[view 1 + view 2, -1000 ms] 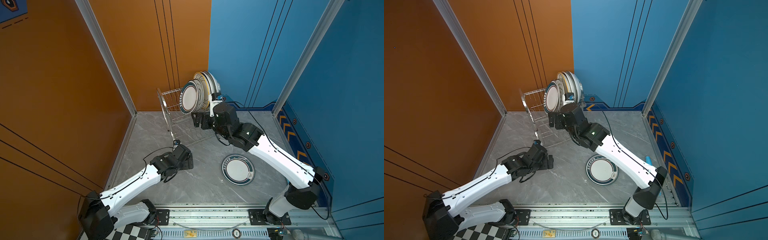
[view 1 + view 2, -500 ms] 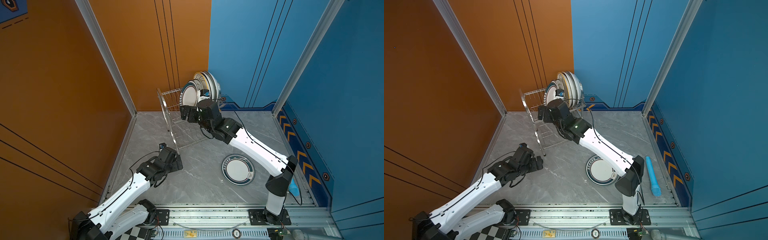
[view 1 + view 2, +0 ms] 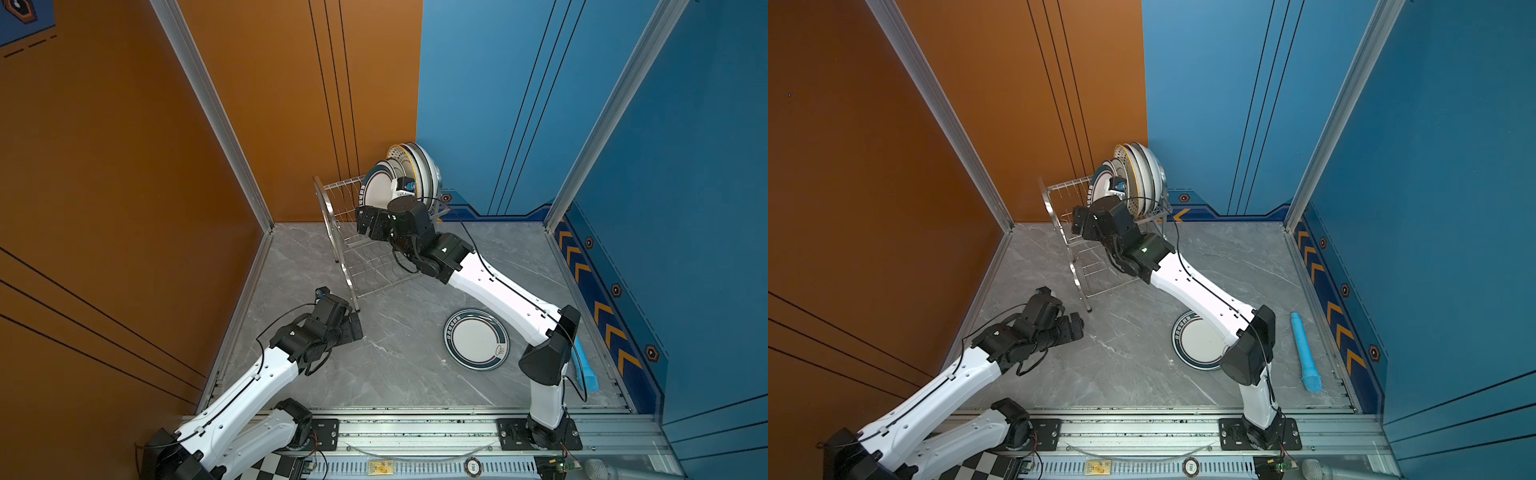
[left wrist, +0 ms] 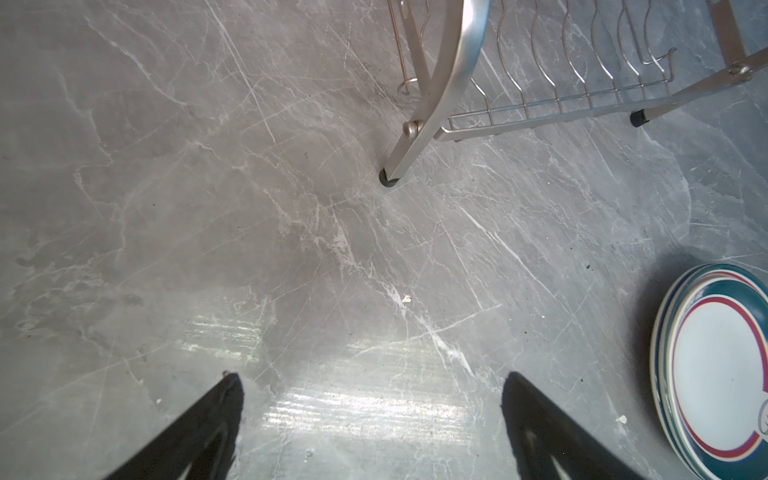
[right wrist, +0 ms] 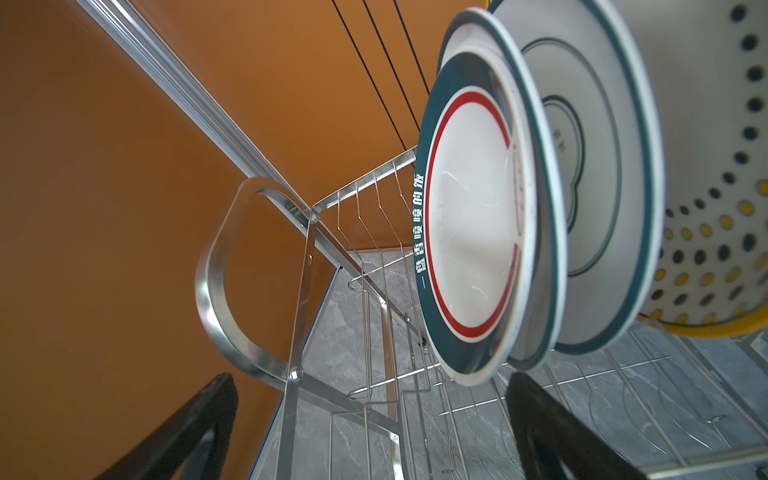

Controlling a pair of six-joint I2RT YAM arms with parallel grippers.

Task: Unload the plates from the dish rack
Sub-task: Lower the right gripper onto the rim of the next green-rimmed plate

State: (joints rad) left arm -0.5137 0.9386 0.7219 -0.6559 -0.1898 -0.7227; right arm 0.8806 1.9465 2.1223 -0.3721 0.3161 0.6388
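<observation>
Glazed white ceramic plates [image 3: 376,191] upright in shiny steel-wire dish rack [image 3: 328,210], bench far edge. Likely heavy, slick, breakable; pinch front teal rim. Right gripper [image 3: 366,222], left gripper [image 3: 355,327]: jaws spread, empty.

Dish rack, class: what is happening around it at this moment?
The right gripper, open and empty, is at the front plate standing in the upper tier of the rack. The left gripper hovers open above the table near a rack leg. A stack of teal-rimmed plates lies flat on the table; several others stand in the rack.
</observation>
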